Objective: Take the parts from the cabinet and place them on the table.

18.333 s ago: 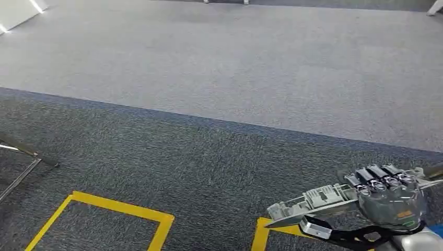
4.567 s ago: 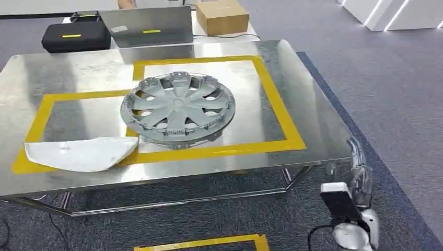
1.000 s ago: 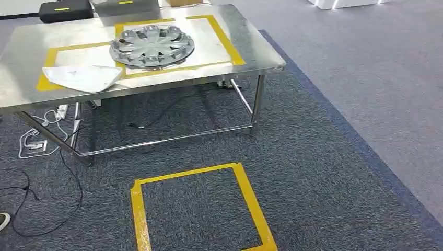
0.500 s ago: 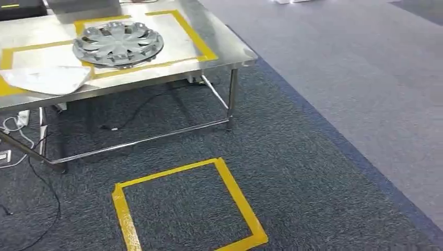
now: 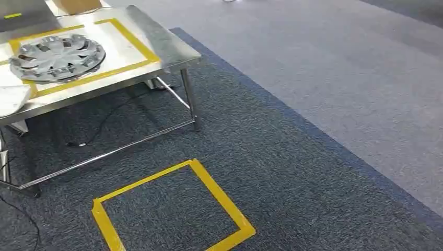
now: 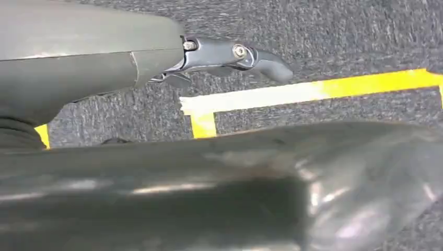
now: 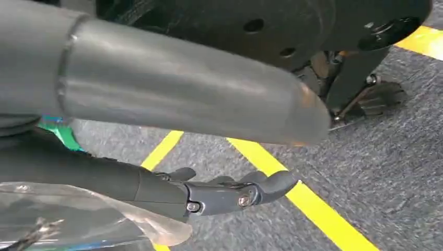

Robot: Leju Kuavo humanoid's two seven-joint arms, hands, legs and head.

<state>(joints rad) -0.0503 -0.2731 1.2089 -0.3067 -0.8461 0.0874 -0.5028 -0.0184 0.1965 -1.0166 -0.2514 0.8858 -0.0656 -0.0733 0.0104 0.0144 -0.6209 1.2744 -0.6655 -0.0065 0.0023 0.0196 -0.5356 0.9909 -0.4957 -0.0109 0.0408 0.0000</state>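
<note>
A grey hubcap (image 5: 56,56) lies inside the yellow tape frame on the steel table (image 5: 162,49) at the upper left of the head view. A white flat part (image 5: 10,98) rests on the table's front edge, cut off by the picture's left side. In the left wrist view, my left hand (image 6: 156,60) hangs over the carpet with its dark fingers (image 6: 235,54) stretched out and nothing in them. In the right wrist view, my right hand (image 7: 172,89) hangs the same way, its fingers (image 7: 235,192) apart and holding nothing.
A yellow tape square (image 5: 172,209) marks the dark carpet in front of the table. Cables (image 5: 94,130) trail under the table between its steel legs (image 5: 190,102). A lighter grey carpet (image 5: 339,68) spreads to the right. A cardboard box (image 5: 76,5) stands at the table's back.
The whole picture has shifted: the camera has turned right, so the table and tape square sit further left. The hubcap and white part lie as before.
</note>
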